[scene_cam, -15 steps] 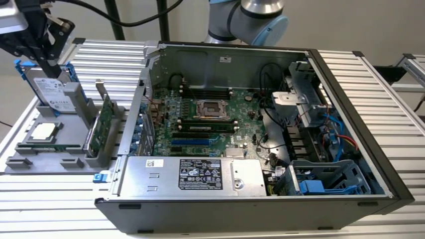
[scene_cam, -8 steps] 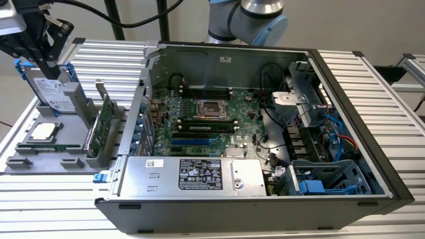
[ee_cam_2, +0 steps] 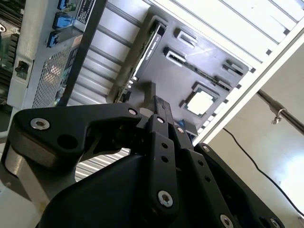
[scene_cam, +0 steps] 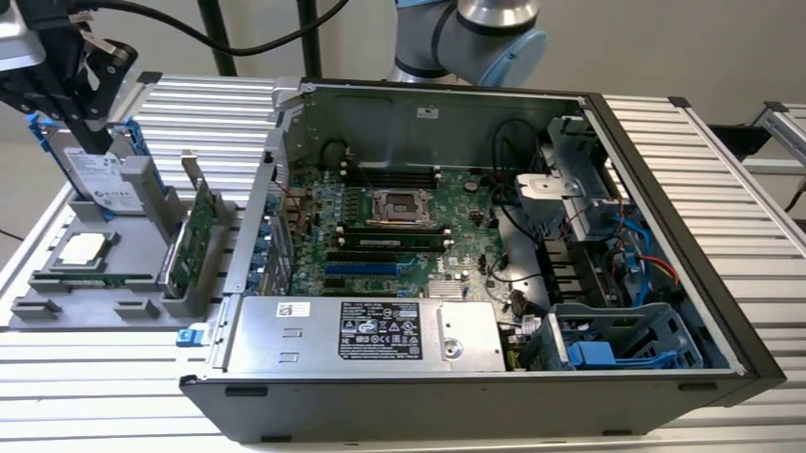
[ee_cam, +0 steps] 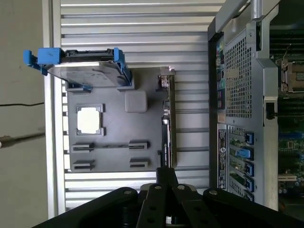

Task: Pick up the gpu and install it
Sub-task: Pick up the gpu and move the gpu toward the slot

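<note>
Claw [scene_cam: 74, 118] at exterior view's far left: black jointed fingers pressed together, nothing between, hanging over drive [scene_cam: 101, 179]. Drive: silver slab in blue plastic frame, upright in grey moulded tray [scene_cam: 75, 307]. Gpu [scene_cam: 202, 241] at claw's 5 o'clock, apart from it: thin green board on edge in tray slot, silver bracket up. At gpu's 3 o'clock: open black case [scene_cam: 441, 415], green motherboard [scene_cam: 377, 236], silver supply [scene_cam: 466, 330] with white label, print unreadable.
</note>
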